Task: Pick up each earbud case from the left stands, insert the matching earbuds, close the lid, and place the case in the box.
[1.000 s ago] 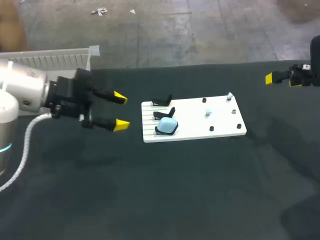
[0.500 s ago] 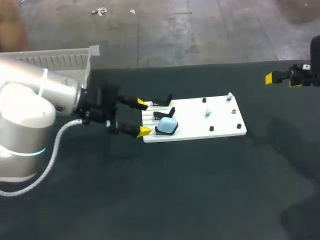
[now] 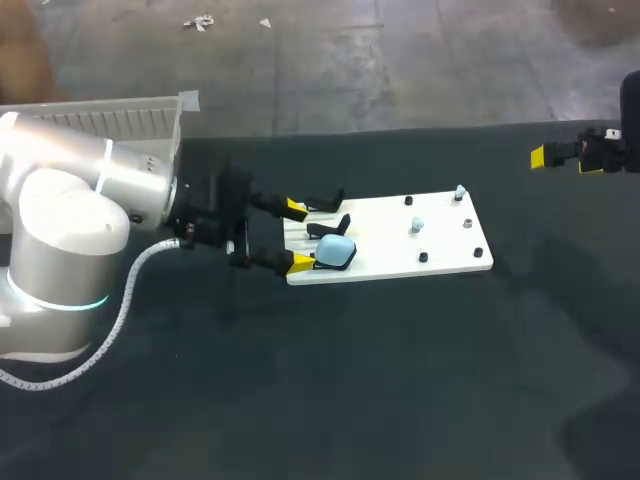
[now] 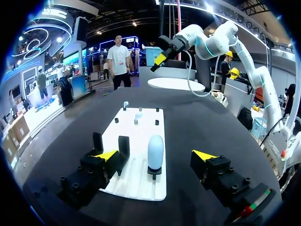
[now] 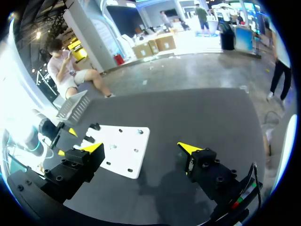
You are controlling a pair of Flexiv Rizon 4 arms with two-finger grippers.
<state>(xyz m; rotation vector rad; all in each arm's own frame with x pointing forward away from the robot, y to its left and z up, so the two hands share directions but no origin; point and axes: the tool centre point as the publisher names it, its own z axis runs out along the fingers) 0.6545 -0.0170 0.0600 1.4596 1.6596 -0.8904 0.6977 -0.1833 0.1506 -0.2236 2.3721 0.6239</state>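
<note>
A light blue earbud case (image 3: 335, 251) stands shut on a black stand at the left end of the white board (image 3: 400, 262). My left gripper (image 3: 298, 236) is open at that end, its yellow tips on either side of the case without touching it. From the left wrist, the case (image 4: 155, 150) stands upright just ahead, between the wide-apart fingers of my left gripper (image 4: 156, 157). Two empty black stands (image 3: 327, 204) sit beside it. Pale earbuds (image 3: 459, 191) rest on pegs at the board's right end. My right gripper (image 3: 572, 156) hangs open far to the right, holding nothing.
A white slatted box (image 3: 110, 117) stands at the table's back left, behind my left arm. Small black pegs (image 3: 423, 257) dot the board's right half. In the right wrist view the board (image 5: 123, 141) lies well ahead of my open right gripper (image 5: 141, 149), dark cloth between.
My left gripper has moved right across the table to the board's left end, coming down around the blue case. The right arm has kept still.
</note>
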